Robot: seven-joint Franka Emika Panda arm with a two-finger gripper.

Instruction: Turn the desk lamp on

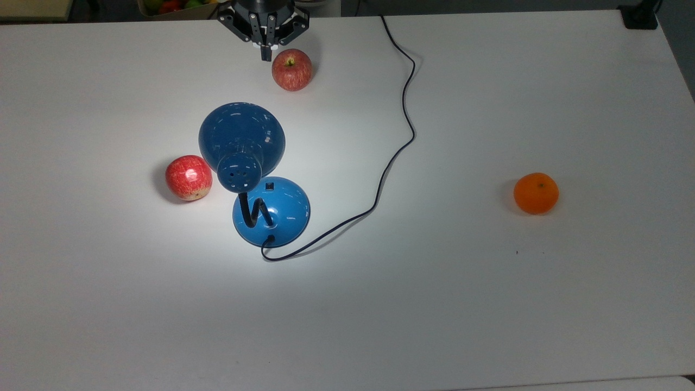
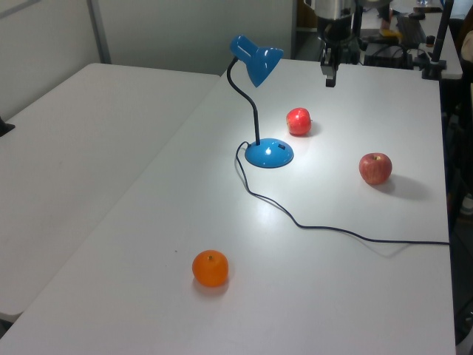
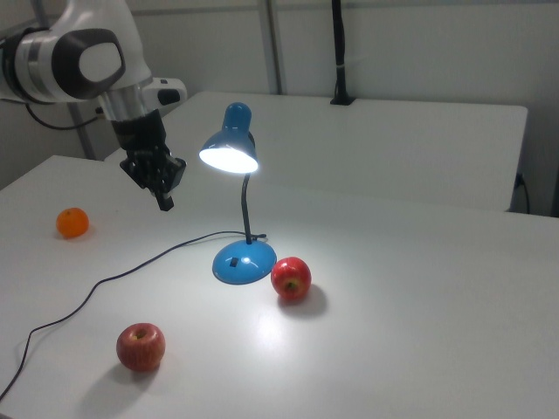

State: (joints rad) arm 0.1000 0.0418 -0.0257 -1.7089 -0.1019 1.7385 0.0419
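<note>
The blue desk lamp (image 1: pixel 241 136) stands on the white table, its bulb lit and casting a bright pool around its round base (image 1: pixel 279 209). A small black switch (image 1: pixel 269 186) sits on the base's far side in the top view. The right view shows the shade (image 3: pixel 230 148) glowing above the base (image 3: pixel 244 262). My gripper (image 1: pixel 265 54) hangs shut and holding nothing near the top view's upper edge, well away from the lamp and just beside a red apple (image 1: pixel 292 69). In the left view the gripper (image 2: pixel 329 80) is raised high above the table, to the right of the lamp (image 2: pixel 255 59).
A second red apple (image 1: pixel 188 177) lies close to the base on the top view's left. An orange (image 1: pixel 536 193) sits far to the top view's right. The black cord (image 1: pixel 404 108) snakes from the base to the table's far edge.
</note>
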